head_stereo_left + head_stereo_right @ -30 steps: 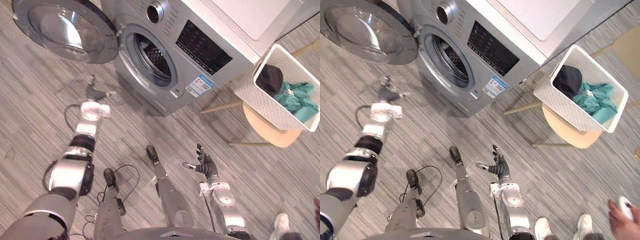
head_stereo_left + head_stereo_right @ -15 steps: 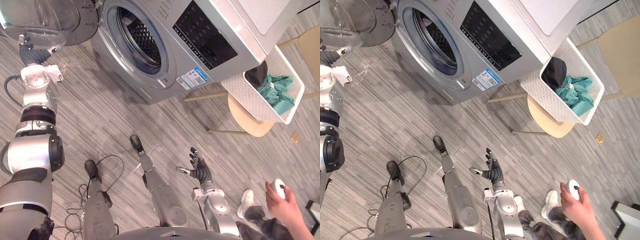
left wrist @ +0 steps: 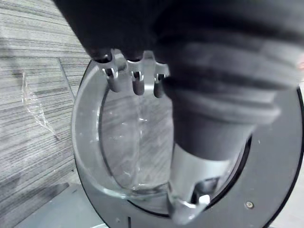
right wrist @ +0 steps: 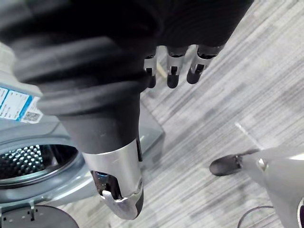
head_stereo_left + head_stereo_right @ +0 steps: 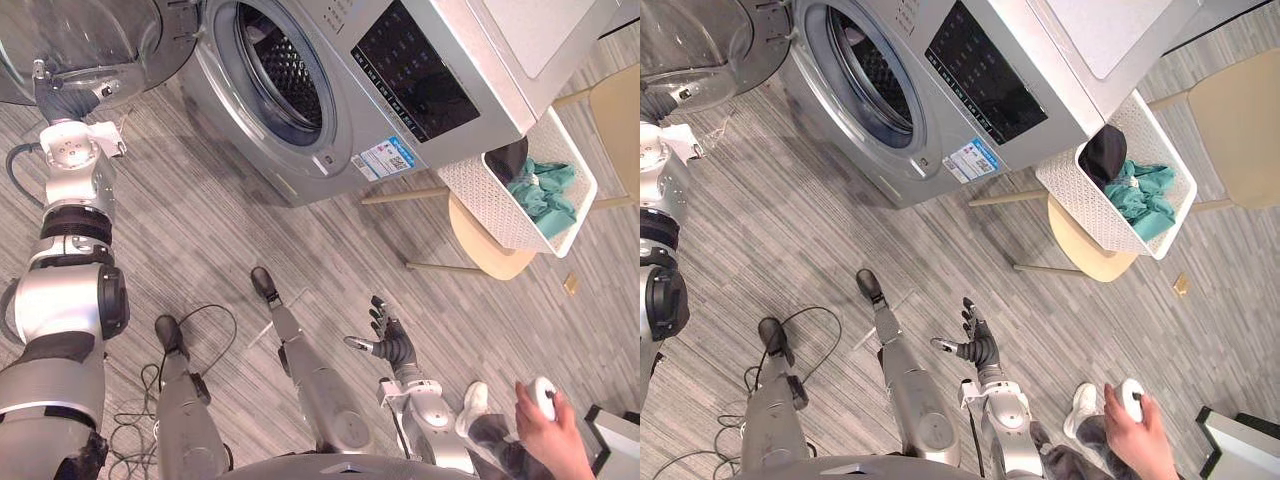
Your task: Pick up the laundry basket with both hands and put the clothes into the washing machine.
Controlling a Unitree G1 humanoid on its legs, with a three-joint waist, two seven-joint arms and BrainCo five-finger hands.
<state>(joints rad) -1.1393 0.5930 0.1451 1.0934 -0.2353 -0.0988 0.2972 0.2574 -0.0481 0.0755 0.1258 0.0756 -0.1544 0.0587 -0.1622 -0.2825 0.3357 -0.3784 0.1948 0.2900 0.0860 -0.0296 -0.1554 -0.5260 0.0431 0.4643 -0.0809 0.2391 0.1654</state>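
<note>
Sitting on one stool (image 5: 488, 256), one laundry basket (image 5: 478, 192); one washing machine (image 5: 425, 78); left hand (image 5: 60, 102), right hand (image 5: 391, 345) released.

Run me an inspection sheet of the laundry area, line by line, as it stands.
surface: grey plank floor.
job's things: white perforated plastic laundry basket on a round pale wooden stool, holding teal clothes and a black garment; silver front-loading washing machine, its round glass door open.
clutter: small tan scrap on the floor.
hands: left hand open by the door; right hand open, empty, far from the basket.
cables: black, looped on the floor by the robot's feet.
surroundings: a person's hand holding a small white device; a white shoe.
</note>
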